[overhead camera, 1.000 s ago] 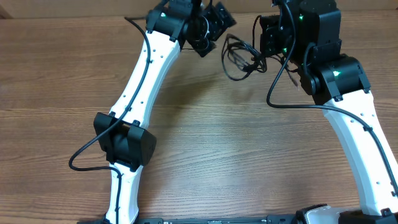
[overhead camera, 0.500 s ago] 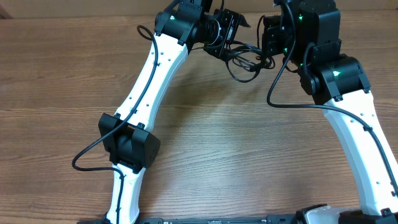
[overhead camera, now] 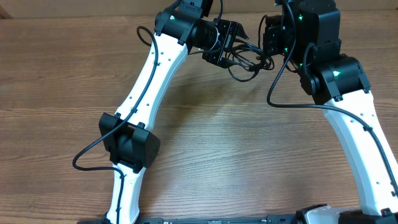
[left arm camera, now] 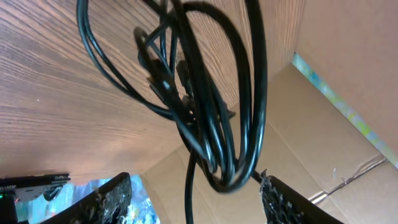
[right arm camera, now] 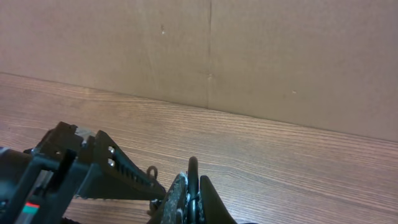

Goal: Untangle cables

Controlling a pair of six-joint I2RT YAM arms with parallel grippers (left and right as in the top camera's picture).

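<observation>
Around you: the cardboard wall (right arm camera: 280, 62) stands behind the far edge of the table (overhead camera: 217, 155), and both grippers meet close in front of it.
In the way: the left gripper (overhead camera: 230, 43) sits just beside the right gripper (right arm camera: 191, 194), so its black body fills the lower left of your right wrist view. The thick arm wire (overhead camera: 93, 152) loops out beside the left arm (overhead camera: 149, 81), well apart from the tangle.
Cables: the cables (left arm camera: 205, 112) are bunched between the two grippers at the far side of the table, with one loop sagging towards you in the overhead view.
Left gripper: its fingers (left arm camera: 109, 199) stand wide apart with the bundle passing between them. No strand looks pinched there.
Right gripper: its jaws are pressed together, and a dark strand of the tangle shows clamped between them.
Materials: the table is brown wood grain with a smooth sheen. The wall is matte tan cardboard with a vertical seam.
Shapes: you see thin, glossy black cords in overlapping round loops, with small blocky plugs in the knot. The finger pads are black with a rough, ridged texture.
</observation>
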